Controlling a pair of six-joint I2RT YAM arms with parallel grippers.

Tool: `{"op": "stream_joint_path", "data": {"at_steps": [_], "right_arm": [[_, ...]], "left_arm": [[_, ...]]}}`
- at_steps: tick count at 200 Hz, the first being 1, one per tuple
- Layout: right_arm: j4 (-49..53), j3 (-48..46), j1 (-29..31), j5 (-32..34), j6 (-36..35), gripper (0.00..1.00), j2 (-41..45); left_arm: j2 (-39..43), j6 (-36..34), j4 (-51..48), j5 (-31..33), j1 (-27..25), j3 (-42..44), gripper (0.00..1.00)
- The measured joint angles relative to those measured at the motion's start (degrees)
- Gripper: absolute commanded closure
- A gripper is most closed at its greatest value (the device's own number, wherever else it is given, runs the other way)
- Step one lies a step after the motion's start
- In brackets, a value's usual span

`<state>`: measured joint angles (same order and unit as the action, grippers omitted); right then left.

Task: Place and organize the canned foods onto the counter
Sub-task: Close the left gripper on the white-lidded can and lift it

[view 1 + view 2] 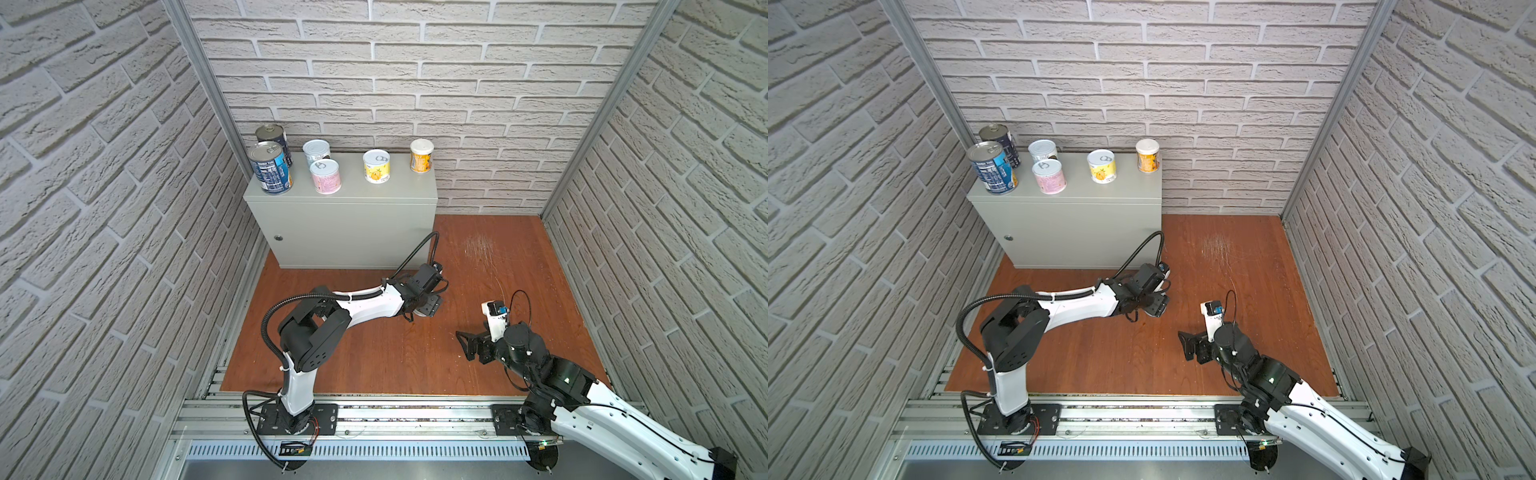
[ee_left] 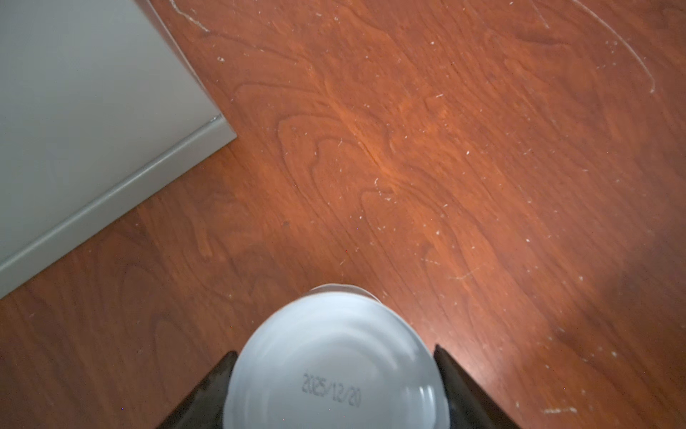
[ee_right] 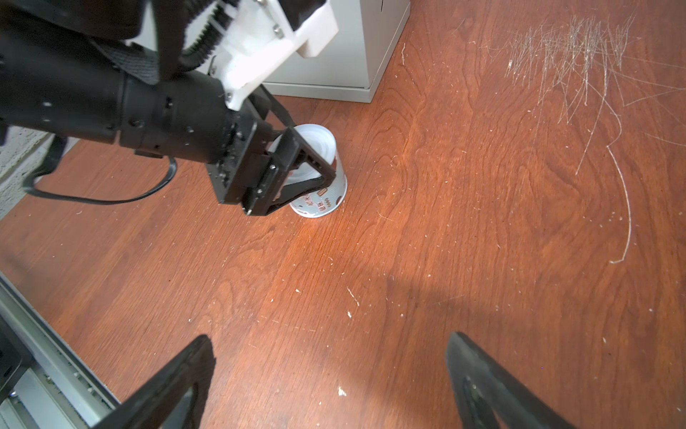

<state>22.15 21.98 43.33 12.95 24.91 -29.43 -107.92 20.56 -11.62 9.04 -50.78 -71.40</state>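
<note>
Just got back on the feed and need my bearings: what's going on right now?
The left gripper has its fingers on either side of a short white-labelled can, which stands on end on the reddish-brown wooden floor near the front right corner of the light-grey metal cabinet counter. The right gripper hangs open above bare floor, holding nothing. Six cans already stand on the countertop: two tall dark-blue ones at the left, four short ones beside them.

floor can (image 3: 320,200) partly behind fingers (image 3: 294,147)
</note>
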Motion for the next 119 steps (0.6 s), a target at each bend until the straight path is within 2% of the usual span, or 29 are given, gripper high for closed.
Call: {"op": "stream_joint_path", "data": {"at_steps": [51, 74, 119], "right_arm": [[-4.1, 1.1, 0.0, -1.9, -1.8, 0.02, -6.8], [-6.1, 2.3, 0.0, -3.5, -3.0, 0.02, -9.9], [-10.6, 4.0, 0.0, -5.8, -4.9, 0.03, -16.0]], "left_arm": [[6.7, 2.7, -1.5, -3.5, 5.8, 5.5, 0.46], [11.4, 3.8, -1.9, -5.5, 7.7, 8.0, 0.49], [20.5, 6.6, -2.1, -9.6, 10.7, 14.3, 0.50]]}}
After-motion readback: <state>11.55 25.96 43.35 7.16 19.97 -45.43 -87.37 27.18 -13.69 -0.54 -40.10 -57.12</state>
